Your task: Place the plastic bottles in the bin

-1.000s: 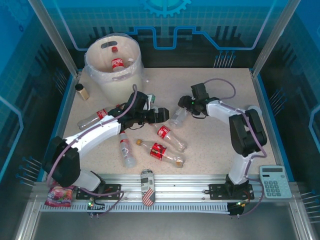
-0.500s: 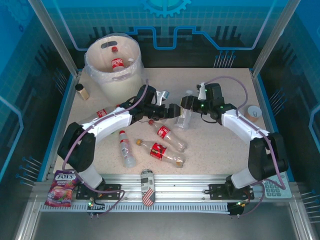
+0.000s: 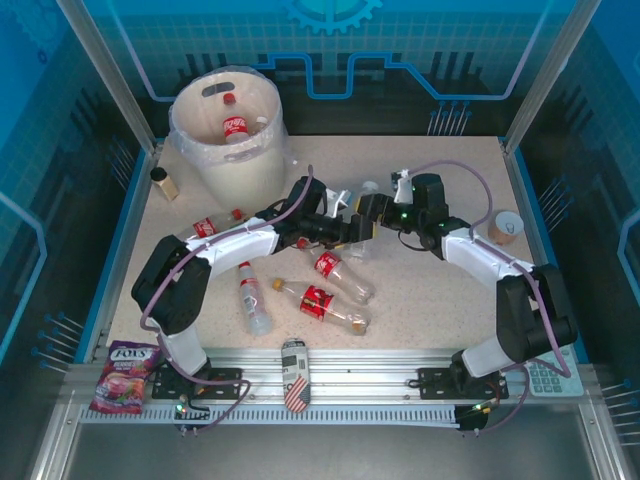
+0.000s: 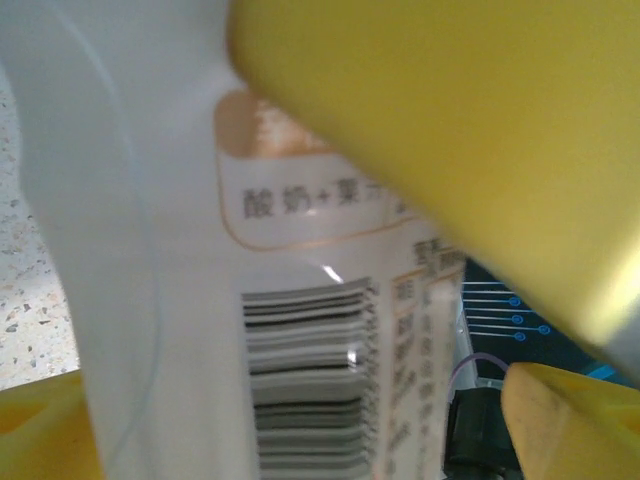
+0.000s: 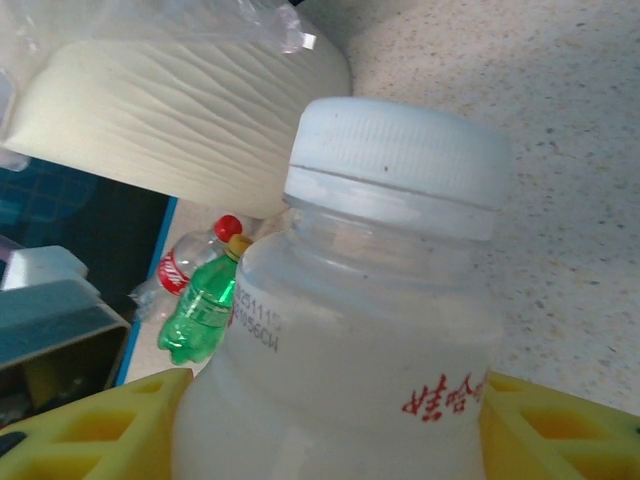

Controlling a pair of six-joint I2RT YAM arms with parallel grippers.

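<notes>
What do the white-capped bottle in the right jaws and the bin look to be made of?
White-capped bottle: likely plastic, cloudy and translucent, with a matte opaque white cap. Red print sits straight on its wall. Bin: probably plastic, cream and matte, one piece with a slot handle cut through. Faint ridges run across its wall in the right wrist view.

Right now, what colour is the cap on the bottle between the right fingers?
White. The cap on that cloudy bottle shows best in the right wrist view.
</notes>
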